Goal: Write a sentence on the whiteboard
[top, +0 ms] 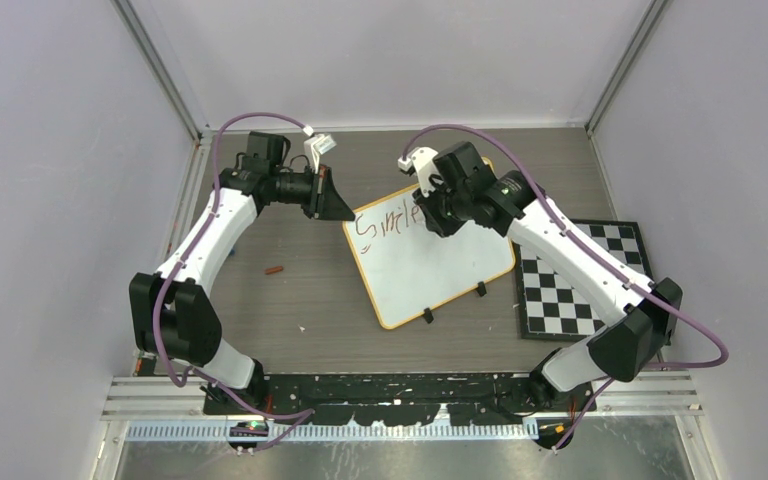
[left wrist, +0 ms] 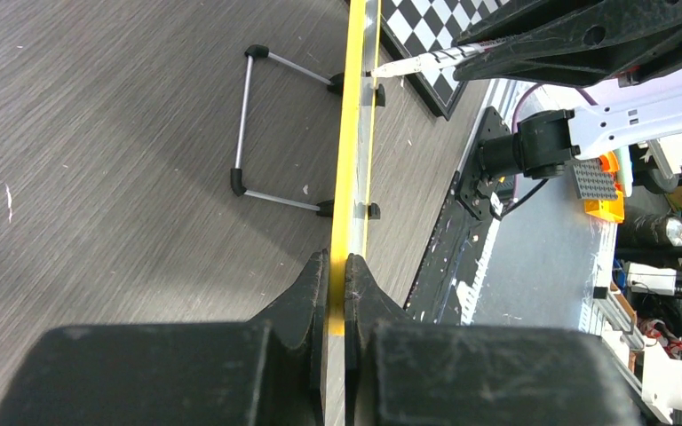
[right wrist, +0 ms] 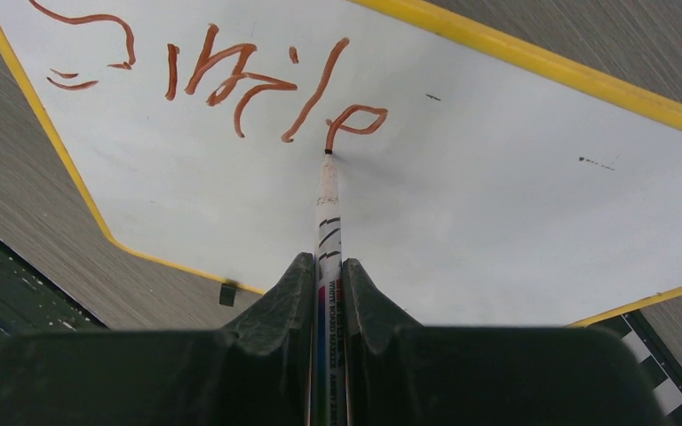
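The whiteboard (top: 430, 262), white with an orange-yellow rim, lies tilted at the table's middle. My left gripper (top: 342, 210) is shut on its far-left corner; in the left wrist view the yellow rim (left wrist: 352, 160) runs edge-on between the left gripper (left wrist: 338, 266) fingers. My right gripper (right wrist: 327, 266) is shut on a white marker (right wrist: 328, 209), whose tip touches the board at the last letter. The sentence (right wrist: 231, 75) stands as red-brown "Smile" along the board's top, also visible from above as the sentence (top: 388, 220). The right gripper (top: 430, 212) hovers over the board's far edge.
A black-and-white checkered mat (top: 580, 280) lies right of the board, partly under the right arm. A small red-brown cap (top: 275, 269) rests on the table left of the board. The board's wire stand (left wrist: 262, 124) shows behind it in the left wrist view.
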